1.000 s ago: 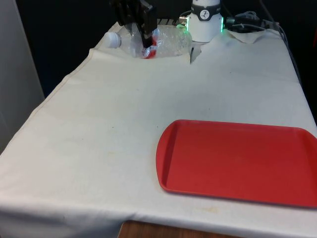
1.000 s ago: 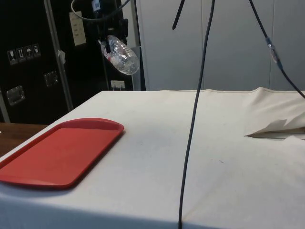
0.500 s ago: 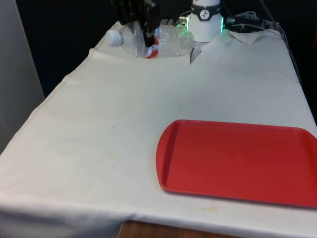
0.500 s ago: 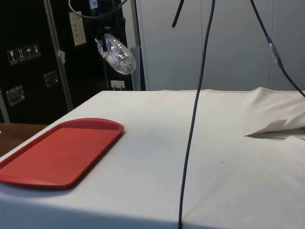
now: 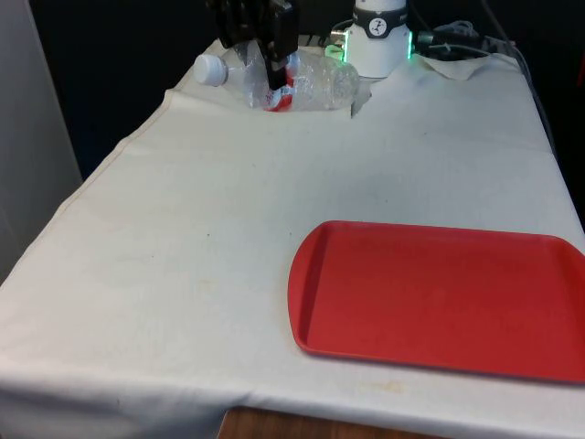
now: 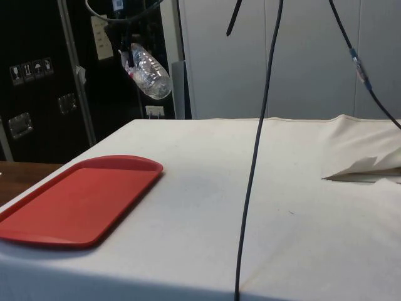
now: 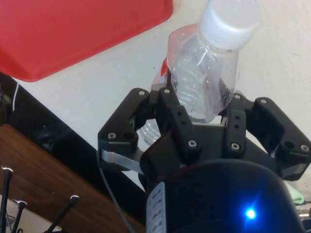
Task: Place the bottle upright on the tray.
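Bottle (image 5: 291, 80) sits between the two fingers of the pincer (image 5: 271, 78), clamped across its middle at the red label; clear plastic, crumpled, white cap. In the side view the bottle (image 6: 146, 71) hangs in the air, well above the counter (image 6: 250, 207), touching nothing but the pincer (image 6: 128, 59). In the wrist view the fingers (image 7: 177, 121) press on both sides of the bottle (image 7: 206, 82), cap end sticking out past them.

Pincer hangs high at the far end of the counter (image 5: 210, 256), fingers pointing down.

Bottle's long axis lies close to level in the front view, cap toward the front view's left, base toward the front view's right. Side view shows it tilted, base lower than the cap end.

Red tray (image 5: 439, 297) lies flat on the counter near the front edge, well apart from bottle and pincer.
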Motion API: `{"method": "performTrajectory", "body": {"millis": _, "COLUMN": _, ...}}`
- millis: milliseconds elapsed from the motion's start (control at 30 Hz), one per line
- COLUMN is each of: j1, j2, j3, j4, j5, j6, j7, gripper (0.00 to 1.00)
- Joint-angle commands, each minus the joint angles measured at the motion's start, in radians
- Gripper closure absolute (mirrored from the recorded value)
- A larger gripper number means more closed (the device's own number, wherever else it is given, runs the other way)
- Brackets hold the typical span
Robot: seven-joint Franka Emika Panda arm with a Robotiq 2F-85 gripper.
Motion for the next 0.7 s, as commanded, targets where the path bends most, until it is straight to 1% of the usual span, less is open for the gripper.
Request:
{"method": "performTrajectory", "body": {"millis": 0, "j1": 0.013, "j2": -0.013, "j3": -0.006, "j4": -0.021, "j5": -0.004, "j6": 0.019, "j7": 0.0, "gripper": 0.65}}
{"method": "performTrajectory", "body": {"millis": 33, "j1": 0.0, "j2": 0.0, "j3": 0.0, "j4": 0.0, "j5": -0.001, "j6": -0.001, "j7": 0.0, "gripper": 0.65}}
{"method": "performTrajectory", "body": {"millis": 67, "j1": 0.01, "j2": -0.011, "j3": -0.005, "j4": -0.017, "j5": -0.004, "j6": 0.015, "j7": 0.0, "gripper": 0.65}}
{"method": "performTrajectory", "body": {"millis": 167, "j1": 0.007, "j2": -0.007, "j3": -0.003, "j4": -0.011, "j5": -0.004, "j6": 0.009, "j7": 0.001, "gripper": 0.65}}
{"method": "performTrajectory", "body": {"millis": 233, "j1": 0.008, "j2": -0.005, "j3": -0.003, "j4": -0.009, "j5": -0.004, "j6": 0.008, "j7": 0.002, "gripper": 0.65}}
{"method": "performTrajectory", "body": {"millis": 300, "j1": 0.011, "j2": -0.014, "j3": -0.005, "j4": -0.021, "j5": -0.006, "j6": 0.013, "j7": -0.003, "gripper": 0.65}}
{"method": "performTrajectory", "body": {"millis": 333, "j1": 0.0, "j2": 0.0, "j3": 0.001, "j4": 0.0, "j5": -0.002, "j6": -0.003, "j7": 0.0, "gripper": 0.65}}
{"method": "performTrajectory", "body": {"millis": 367, "j1": 0.012, "j2": -0.017, "j3": -0.006, "j4": -0.025, "j5": -0.006, "j6": 0.015, "j7": -0.005, "gripper": 0.65}}
{"method": "performTrajectory", "body": {"millis": 500, "j1": 0.017, "j2": -0.031, "j3": -0.012, "j4": -0.044, "j5": -0.014, "j6": 0.012, "j7": -0.011, "gripper": 0.65}}
{"method": "performTrajectory", "body": {"millis": 533, "j1": -0.001, "j2": -0.001, "j3": 0.001, "j4": -0.002, "j5": -0.003, "j6": -0.006, "j7": -0.001, "gripper": 0.65}}
{"method": "performTrajectory", "body": {"millis": 567, "j1": 0.018, "j2": -0.033, "j3": -0.012, "j4": -0.046, "j5": -0.016, "j6": 0.01, "j7": -0.011, "gripper": 0.65}}
{"method": "performTrajectory", "body": {"millis": 667, "j1": 0.019, "j2": -0.037, "j3": -0.013, "j4": -0.052, "j5": -0.02, "j6": 0.006, "j7": -0.013, "gripper": 0.65}}
